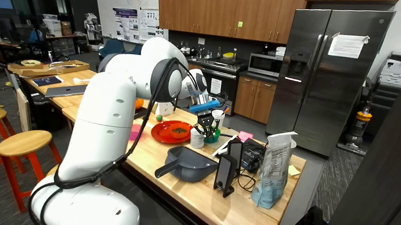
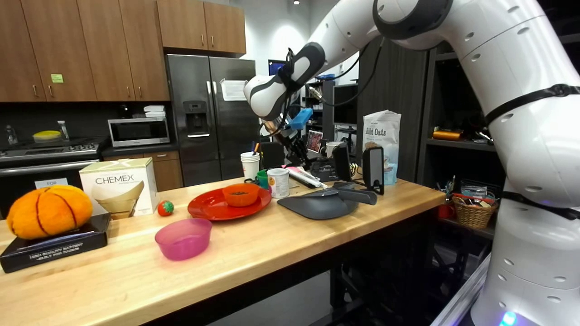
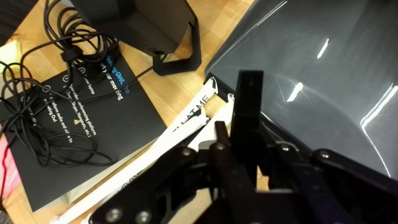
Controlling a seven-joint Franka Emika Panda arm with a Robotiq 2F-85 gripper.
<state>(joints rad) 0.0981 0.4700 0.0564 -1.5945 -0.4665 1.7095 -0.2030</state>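
My gripper (image 3: pixel 248 77) shows in the wrist view with its dark fingers slightly apart, most likely closed on a dark upright thing between them. It hangs in the air in both exterior views (image 1: pixel 207 134) (image 2: pixel 308 164). In the wrist view it hovers over white-wrapped sticks (image 3: pixel 168 144) with black lettering, beside a dark grey dustpan (image 3: pixel 304 77). The dustpan also shows in the exterior views (image 1: pixel 190 164) (image 2: pixel 319 206). A white canister (image 1: pixel 197 138) and a green cup (image 1: pixel 214 136) show near the gripper in an exterior view. Whether it touches anything else is not clear.
Black speakers (image 1: pixel 224 173) and a bag of oats (image 1: pixel 274 171) stand at the table's end. A black box (image 3: pixel 93 124) lies under tangled cables. A red plate (image 2: pixel 204 208) holds an orange bowl (image 2: pixel 240 194). A pink bowl (image 2: pixel 183 240) stands near the table edge.
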